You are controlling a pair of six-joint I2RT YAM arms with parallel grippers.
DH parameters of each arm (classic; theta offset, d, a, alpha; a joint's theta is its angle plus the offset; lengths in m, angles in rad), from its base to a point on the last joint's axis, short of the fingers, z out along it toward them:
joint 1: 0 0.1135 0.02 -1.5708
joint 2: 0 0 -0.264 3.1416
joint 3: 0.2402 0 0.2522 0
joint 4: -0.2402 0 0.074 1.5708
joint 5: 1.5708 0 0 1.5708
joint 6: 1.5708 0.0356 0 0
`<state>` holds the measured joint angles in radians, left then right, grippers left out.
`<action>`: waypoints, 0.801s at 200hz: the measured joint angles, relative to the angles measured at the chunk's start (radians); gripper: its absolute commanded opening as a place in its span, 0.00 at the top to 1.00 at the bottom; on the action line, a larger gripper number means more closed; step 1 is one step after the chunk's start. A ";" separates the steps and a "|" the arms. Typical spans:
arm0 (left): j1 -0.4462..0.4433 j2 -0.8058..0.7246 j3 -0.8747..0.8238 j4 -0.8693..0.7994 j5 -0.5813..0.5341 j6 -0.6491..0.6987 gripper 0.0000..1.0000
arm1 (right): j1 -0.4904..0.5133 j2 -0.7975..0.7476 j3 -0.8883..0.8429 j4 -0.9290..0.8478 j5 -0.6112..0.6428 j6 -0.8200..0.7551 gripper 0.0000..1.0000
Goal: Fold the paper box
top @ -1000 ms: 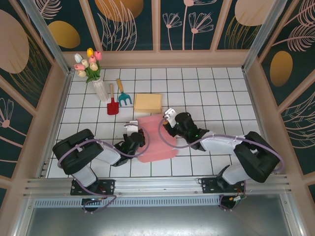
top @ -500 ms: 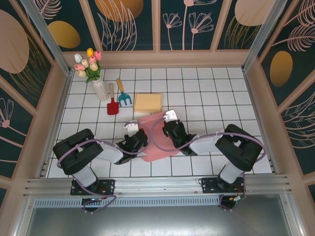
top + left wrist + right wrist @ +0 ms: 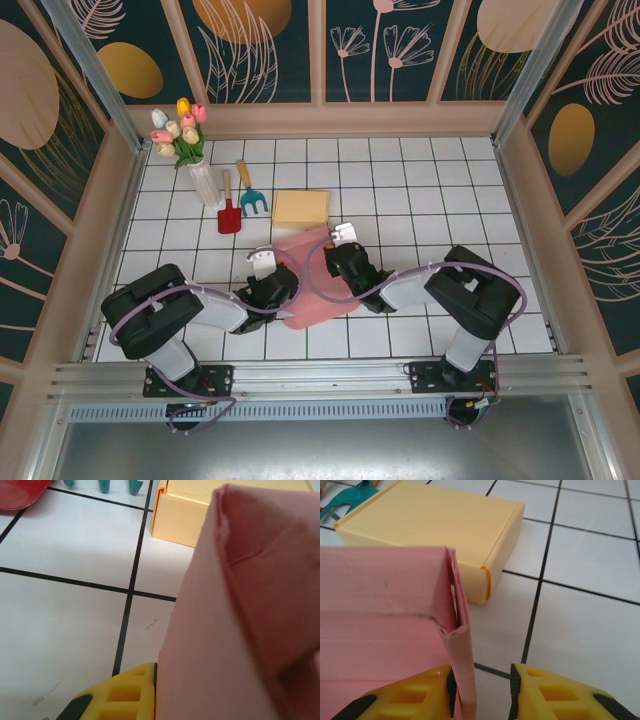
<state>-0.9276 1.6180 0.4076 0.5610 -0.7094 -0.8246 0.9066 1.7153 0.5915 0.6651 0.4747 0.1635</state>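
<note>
Here, the left gripper [image 3: 283,285] pinches the pink paper box [image 3: 385,580] by one wall; the right gripper [image 3: 481,675] straddles another, fingers [image 3: 560,695] apart

A white tiled floor [image 3: 450,190] with thin black seams spreads under the right gripper [image 3: 337,258] and runs out on every side of it. Well ahead of the gripper stands the back wall [image 3: 380,50], dark teal panels printed with pale flowers and gold ovals, framed in beige strips. Like panels close the space far to its left [image 3: 40,150] and right [image 3: 600,200]. Behind it lie an aluminium rail [image 3: 320,375] and a grey metal sheet [image 3: 320,450]. The light is even and the shadows are soft.
</note>
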 measured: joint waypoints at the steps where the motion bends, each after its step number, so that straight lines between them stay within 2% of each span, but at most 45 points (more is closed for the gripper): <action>1: 0.000 0.000 0.000 0.000 0.000 0.000 1.00 | 0.000 0.001 -0.001 0.002 -0.002 0.000 0.64; 39: 0.000 0.000 -0.003 -0.005 0.000 -0.008 0.99 | -0.004 0.032 -0.050 0.061 -0.057 0.001 0.62; 103: 0.000 0.013 -0.003 0.011 0.002 -0.016 1.00 | -0.019 0.066 -0.045 0.099 -0.078 -0.004 0.64; 127: 0.000 0.013 -0.003 0.011 0.002 -0.019 1.00 | -0.023 0.108 -0.009 0.098 -0.085 -0.008 0.68; 149: 0.005 0.013 -0.003 0.016 0.002 -0.019 0.99 | -0.023 0.121 0.018 0.092 -0.079 -0.008 0.82; 160: 0.005 0.012 -0.003 0.027 0.003 -0.022 0.99 | -0.021 0.121 0.031 0.084 -0.061 0.003 0.85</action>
<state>-0.9230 1.6302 0.4049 0.5884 -0.7063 -0.8463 0.8852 1.8366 0.6224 0.7490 0.4141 0.1661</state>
